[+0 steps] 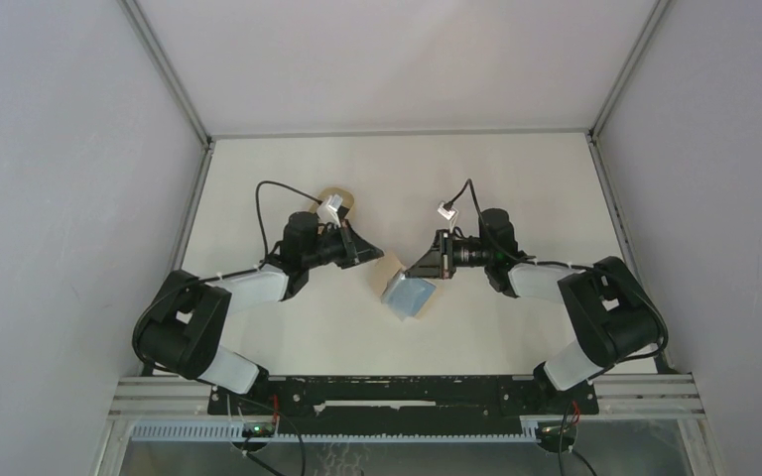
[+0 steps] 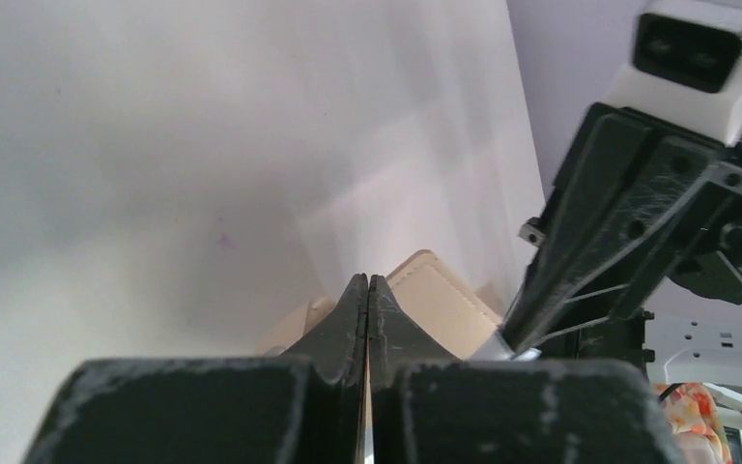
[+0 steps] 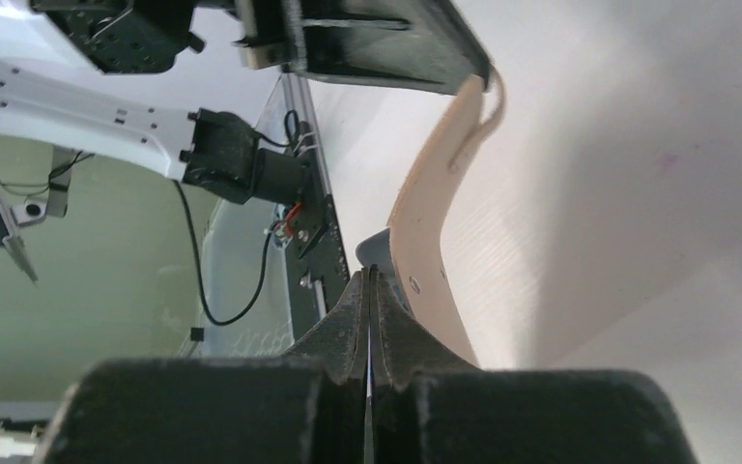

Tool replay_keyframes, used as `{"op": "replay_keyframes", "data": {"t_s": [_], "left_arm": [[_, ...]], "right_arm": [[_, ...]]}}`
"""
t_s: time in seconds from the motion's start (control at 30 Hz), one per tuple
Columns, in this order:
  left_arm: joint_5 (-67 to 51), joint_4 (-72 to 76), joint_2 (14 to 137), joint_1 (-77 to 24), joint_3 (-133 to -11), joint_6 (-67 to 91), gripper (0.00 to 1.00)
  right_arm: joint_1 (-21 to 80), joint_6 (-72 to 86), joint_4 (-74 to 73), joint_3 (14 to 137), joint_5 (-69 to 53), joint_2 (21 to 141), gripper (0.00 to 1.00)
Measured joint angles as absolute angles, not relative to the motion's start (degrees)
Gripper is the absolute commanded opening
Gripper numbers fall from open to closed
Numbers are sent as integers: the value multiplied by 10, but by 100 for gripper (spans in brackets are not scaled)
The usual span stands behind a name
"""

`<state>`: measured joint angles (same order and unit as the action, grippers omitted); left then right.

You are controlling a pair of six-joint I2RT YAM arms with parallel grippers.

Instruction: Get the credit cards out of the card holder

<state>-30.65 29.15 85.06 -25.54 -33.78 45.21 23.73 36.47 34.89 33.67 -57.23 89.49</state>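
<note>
Two hands, both pinched shut. Your left hand (image 2: 368, 290) grips edge of one card holder (image 3: 435, 203), which spans gap between hands. Your right hand (image 3: 369, 285) nips credit cards (image 1: 409, 297) at its tips. One blue face showing; card count unclear.

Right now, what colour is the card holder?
Tan; the holder shows best in the right wrist view.
</note>
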Motion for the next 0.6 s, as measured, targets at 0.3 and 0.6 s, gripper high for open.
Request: {"op": "replay_keyframes", "data": {"t_s": [0.3, 0.6], "left_arm": [[-286, 204, 854, -255, -373, 417, 0], [-286, 187, 858, -258, -375, 415, 4]], "right_arm": [[237, 362, 318, 337, -626, 822, 0], [237, 364, 309, 343, -651, 833, 0]]}}
